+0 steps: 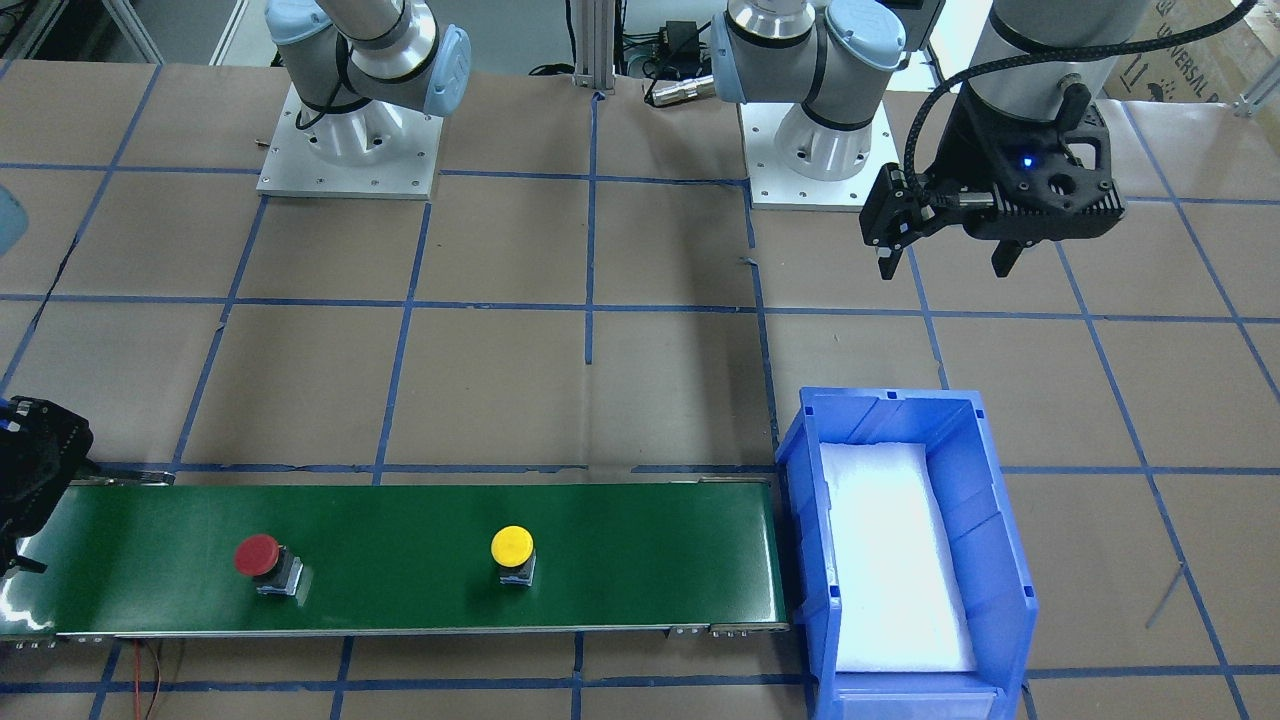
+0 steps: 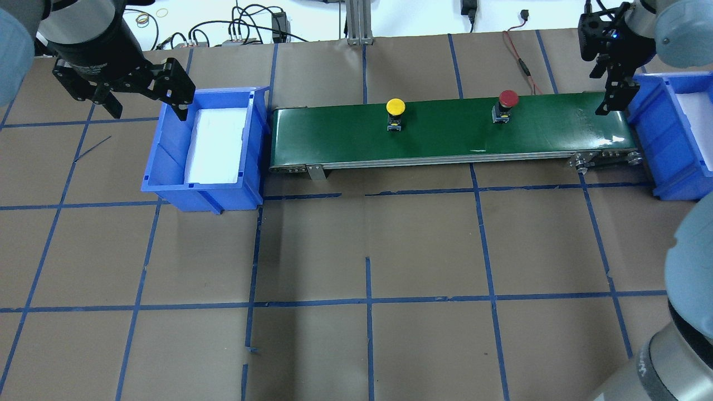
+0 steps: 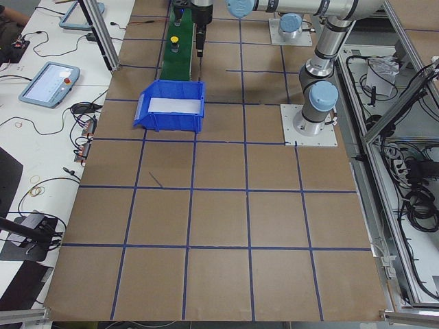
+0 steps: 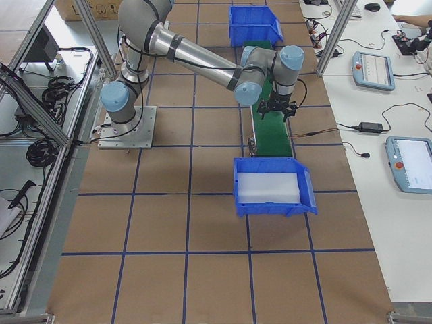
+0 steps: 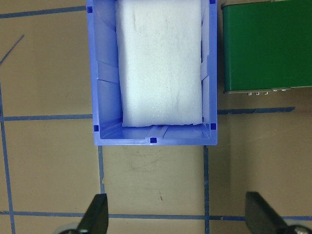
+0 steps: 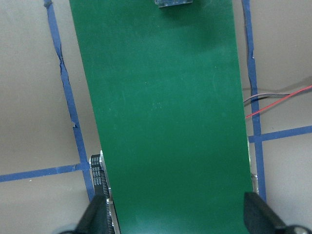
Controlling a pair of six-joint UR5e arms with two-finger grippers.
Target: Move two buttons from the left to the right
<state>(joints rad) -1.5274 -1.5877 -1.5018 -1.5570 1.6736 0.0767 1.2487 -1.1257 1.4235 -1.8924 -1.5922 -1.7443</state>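
The yellow-capped button point(image 2: 395, 107) stands near the middle of the green conveyor belt point(image 2: 445, 136). The red-capped button point(image 2: 508, 99) stands further toward the belt's right end. Both also show in the front view, the yellow button point(image 1: 512, 546) and the red button point(image 1: 258, 556). My left gripper point(image 2: 147, 108) is open and empty, above the table beside the left blue bin point(image 2: 253, 145). Its wrist view shows that bin point(image 5: 105, 73) below its fingers point(image 5: 97, 214). My right gripper point(image 2: 607, 94) is open and empty over the belt's right end. The red button's base point(image 6: 173, 2) shows at its view's top edge.
A second blue bin point(image 2: 649, 128) with a white foam liner stands at the belt's right end. The left bin also has a white liner point(image 1: 890, 560). The two arm bases point(image 1: 350, 140) stand on brown paper marked with blue tape lines. A red wire point(image 6: 278, 100) runs beside the belt.
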